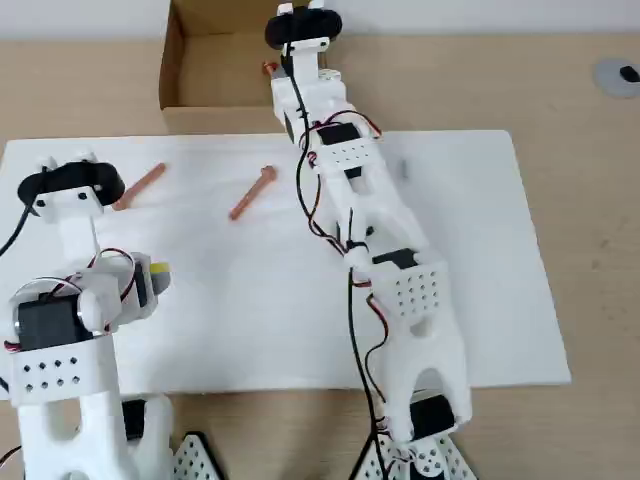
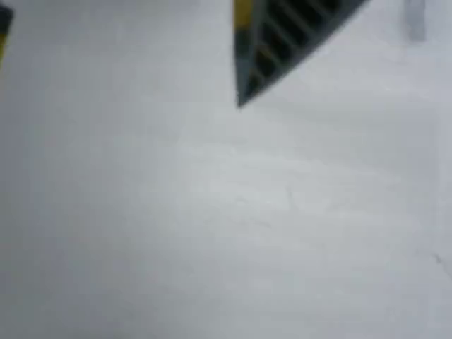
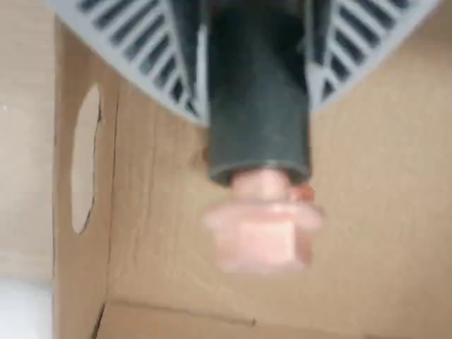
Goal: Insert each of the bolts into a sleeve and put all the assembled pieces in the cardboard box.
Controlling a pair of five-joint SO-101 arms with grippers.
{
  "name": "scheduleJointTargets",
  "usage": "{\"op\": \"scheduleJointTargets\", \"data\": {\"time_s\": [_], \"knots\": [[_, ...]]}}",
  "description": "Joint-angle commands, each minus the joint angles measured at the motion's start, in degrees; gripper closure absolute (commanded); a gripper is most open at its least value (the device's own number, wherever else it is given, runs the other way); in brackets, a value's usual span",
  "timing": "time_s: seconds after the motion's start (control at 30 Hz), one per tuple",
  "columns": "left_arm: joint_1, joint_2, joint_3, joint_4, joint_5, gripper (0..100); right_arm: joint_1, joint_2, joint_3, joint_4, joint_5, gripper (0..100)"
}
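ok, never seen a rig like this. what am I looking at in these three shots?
Two small white robot arms sit side by side at a table. The high view comes from a fixed camera looking down. The other two come from a camera on each arm's wrist.

A white mat lies on the table, with two loose bolts on it. A cardboard box stands just past the mat's far edge.

The right gripper is over the box, shut on a dark sleeve. The sleeve has a bolt in it, with the head sticking out. The left gripper hangs over the mat, open and holding nothing.
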Motion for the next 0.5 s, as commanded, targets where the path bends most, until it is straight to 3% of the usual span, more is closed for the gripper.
{"op": "scheduleJointTargets", "data": {"time_s": [0.0,0.2,0.47], "knots": [[-0.4,-0.3,-1.2,1.4,-0.5,77,0.4,-1.6,-4.5,2.4,0.5,91.2],[-0.8,-0.3,-2.2,2.1,-0.5,77,0.3,-1.7,-6.0,8.1,0.5,74.4],[-0.8,-0.3,-1.7,2.2,-0.4,77,-0.4,-1.7,-16.1,18.0,0.4,72.6]]}}
